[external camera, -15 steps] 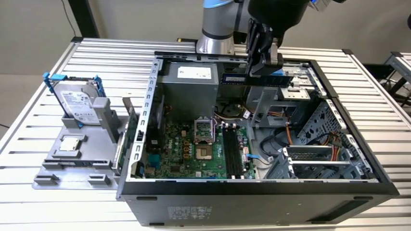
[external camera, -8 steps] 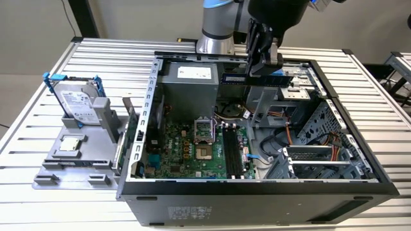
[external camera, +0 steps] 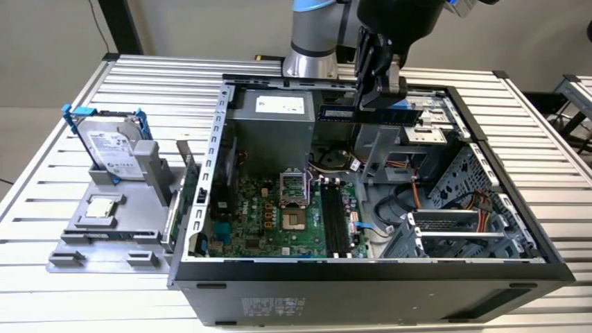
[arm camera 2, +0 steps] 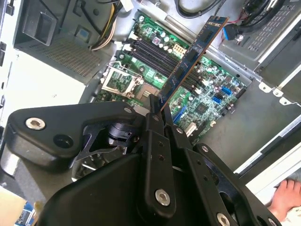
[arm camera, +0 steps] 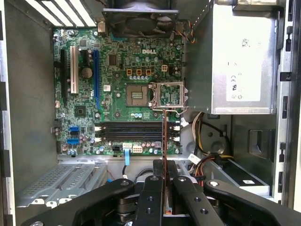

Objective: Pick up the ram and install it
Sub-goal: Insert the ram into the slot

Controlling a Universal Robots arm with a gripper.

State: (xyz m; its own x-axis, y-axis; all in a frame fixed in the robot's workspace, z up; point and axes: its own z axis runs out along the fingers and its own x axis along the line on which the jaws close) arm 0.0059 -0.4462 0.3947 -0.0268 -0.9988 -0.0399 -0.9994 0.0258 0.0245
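Note:
My gripper (external camera: 378, 104) hangs above the open computer case (external camera: 370, 270), shut on the ram (external camera: 337, 113), a long dark blue-green stick held level over the case's back part. In the second wrist view the ram (arm camera 2: 195, 52) sticks out from between the black fingers (arm camera 2: 153, 122) over the green motherboard (arm camera 2: 207, 101). In the first wrist view the ram (arm camera: 164, 136) shows edge-on, crossing the black memory slots (arm camera: 134, 132) well above them. The slots (external camera: 335, 222) lie on the motherboard (external camera: 268, 215) near the case's front.
Inside the case are a power supply (arm camera: 242, 61), a rear fan (arm camera: 141, 19), an open processor socket (arm camera: 138, 94), cables (external camera: 412, 194) and a drive cage (external camera: 453, 229). A grey fixture (external camera: 93, 243) at the exterior view's left holds a hard drive (external camera: 116, 149) and a processor chip (external camera: 102, 207). A person's foot (arm camera 2: 284, 197) rests outside the case.

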